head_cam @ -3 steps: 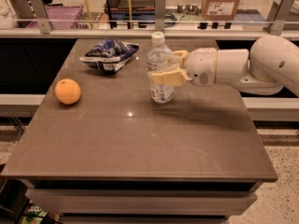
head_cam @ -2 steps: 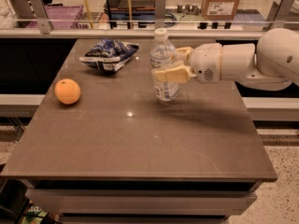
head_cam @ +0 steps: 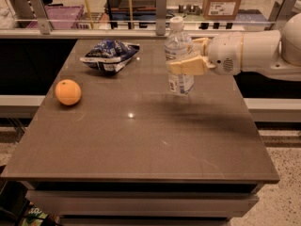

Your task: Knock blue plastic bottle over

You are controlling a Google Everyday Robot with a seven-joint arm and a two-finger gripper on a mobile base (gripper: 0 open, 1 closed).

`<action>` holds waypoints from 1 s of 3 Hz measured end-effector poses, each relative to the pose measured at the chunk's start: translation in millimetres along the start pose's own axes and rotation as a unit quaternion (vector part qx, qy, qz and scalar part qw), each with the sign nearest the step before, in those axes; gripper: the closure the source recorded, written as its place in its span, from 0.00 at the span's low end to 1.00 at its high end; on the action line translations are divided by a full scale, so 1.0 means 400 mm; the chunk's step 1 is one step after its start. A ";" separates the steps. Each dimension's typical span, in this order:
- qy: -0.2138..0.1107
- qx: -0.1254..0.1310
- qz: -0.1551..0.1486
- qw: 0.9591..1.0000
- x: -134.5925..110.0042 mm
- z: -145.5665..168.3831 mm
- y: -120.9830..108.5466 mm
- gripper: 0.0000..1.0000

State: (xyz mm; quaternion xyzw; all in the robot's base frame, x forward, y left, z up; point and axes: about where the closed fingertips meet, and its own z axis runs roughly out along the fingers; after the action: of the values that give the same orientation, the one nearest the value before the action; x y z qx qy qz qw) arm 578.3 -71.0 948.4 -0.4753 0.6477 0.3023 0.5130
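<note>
- Spreading out nearest the camera, the bench is offering a broad stretch of brown top in front of the bottle, so a fall toward the viewer is looking safe. A fall toward the right edge is looking riskier, since a round body lying on its side is likely to be rolling freely and could be going over the side.
- Sitting toward the left edge, the orange is lying well apart from the action. It is only coming into danger if the bottle is rolling leftward across the top.
- Standing right of centre, toward the back of the bench, the blue plastic bottle is pointing its white cap upward. Its long axis is running vertical or very nearly so, so the knock-over is not yet being achieved.
- Reaching in from the right, the gripper is sitting at the bottle's middle. Its jaws are holding the bottle, the near one lying across the front and the far one showing behind the shoulder.
- Judging from that hold, the main hazard is the bottle being carried sideways upright instead of tipping. A hard squeeze could also be denting the thin wall.
- Lying at the back left, the snack bag is resting near the bottle but apart from it, and a fall to the left rear could be landing on it.
</note>
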 end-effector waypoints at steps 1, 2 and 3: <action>0.012 0.005 0.007 1.000 -0.004 -0.032 -0.011 1.00; 0.052 0.005 0.029 0.998 0.014 -0.065 -0.014 1.00; 0.115 0.015 0.054 0.992 0.050 -0.091 -0.007 1.00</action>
State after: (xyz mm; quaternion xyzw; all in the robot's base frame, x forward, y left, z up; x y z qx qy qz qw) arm 566.6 -110.0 940.3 -0.4634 0.7316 0.2629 0.4253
